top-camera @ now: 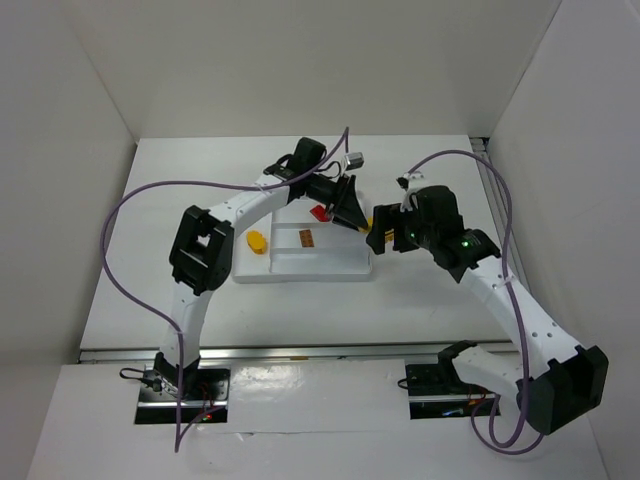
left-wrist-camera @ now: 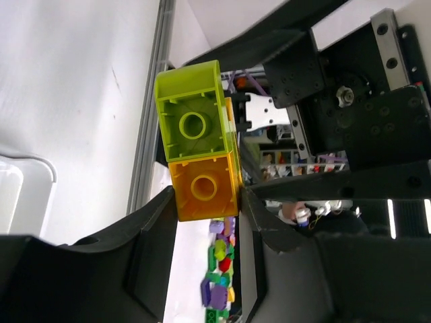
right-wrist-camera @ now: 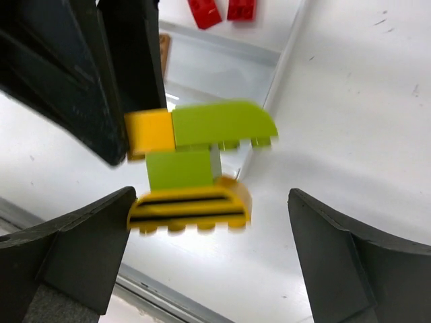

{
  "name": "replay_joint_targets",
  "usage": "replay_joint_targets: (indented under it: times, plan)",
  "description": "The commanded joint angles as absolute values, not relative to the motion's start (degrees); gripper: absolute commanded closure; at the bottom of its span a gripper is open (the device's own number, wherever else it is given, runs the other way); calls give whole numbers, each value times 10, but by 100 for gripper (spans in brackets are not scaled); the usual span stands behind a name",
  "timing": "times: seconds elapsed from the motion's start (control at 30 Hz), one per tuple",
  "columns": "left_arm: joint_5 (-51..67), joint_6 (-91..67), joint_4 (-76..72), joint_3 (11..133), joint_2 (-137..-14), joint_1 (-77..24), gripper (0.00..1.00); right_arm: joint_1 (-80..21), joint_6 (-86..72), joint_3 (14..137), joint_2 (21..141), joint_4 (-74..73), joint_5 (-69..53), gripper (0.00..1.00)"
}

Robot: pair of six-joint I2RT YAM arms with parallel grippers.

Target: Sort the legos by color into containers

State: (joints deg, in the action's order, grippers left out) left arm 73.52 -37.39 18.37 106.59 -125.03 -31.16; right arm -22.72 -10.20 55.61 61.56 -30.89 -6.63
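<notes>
Four joined pieces hang from the left gripper [left-wrist-camera: 205, 208], which is clamped tight on the orange brick [right-wrist-camera: 149, 131]. With that brick are two lime pieces [right-wrist-camera: 222, 124] and one striped yellow piece [right-wrist-camera: 192, 205]. The cluster sits over the tray [top-camera: 300, 275] at its 3 o'clock edge. Our right gripper [right-wrist-camera: 212, 252] gapes wide and empty, flanking it.

We judge this the splitting step. Next, the right must pinch the striped piece and pull.

The tray holds two red bricks [right-wrist-camera: 204, 12] at 12 o'clock and one brown brick [top-camera: 306, 238] mid-tray.

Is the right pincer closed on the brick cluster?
No, the right pincer stands open, far wider than the brick cluster.
</notes>
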Motion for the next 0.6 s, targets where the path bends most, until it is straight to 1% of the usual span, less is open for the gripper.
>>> replay_joint_targets:
  times: [0.0,0.17,0.2,0.3,0.33,0.37,0.43,0.47,0.5,0.57]
  plan:
    - [757,-431,102,1063,-1239,-293,100,-229,-130,588,580,-303,-25,0]
    - [733,-442,96,1063,-1206,-242,100,-200,-187,588,547,-270,-75,0]
    - [727,-442,96,1054,-1199,-232,100,-190,-199,580,547,-259,-108,0]
    - [727,-460,53,1010,-1155,-200,100,-167,-271,544,536,-164,-179,1]
    - [722,-468,38,995,-1142,-187,100,-161,-295,533,536,-132,-231,3]
    - [722,-479,21,964,-1129,-182,100,-155,-346,518,536,-61,-256,3]
    - [722,-490,-17,939,-1095,-177,100,-143,-399,470,544,12,-323,7]
    - [722,-496,-32,919,-1088,-171,100,-136,-428,448,550,115,-344,9]
    - [729,-501,-43,913,-1083,-171,100,-136,-492,406,557,170,-361,10]
    - [729,-501,-43,908,-1077,-171,100,-136,-544,381,601,293,-408,10]
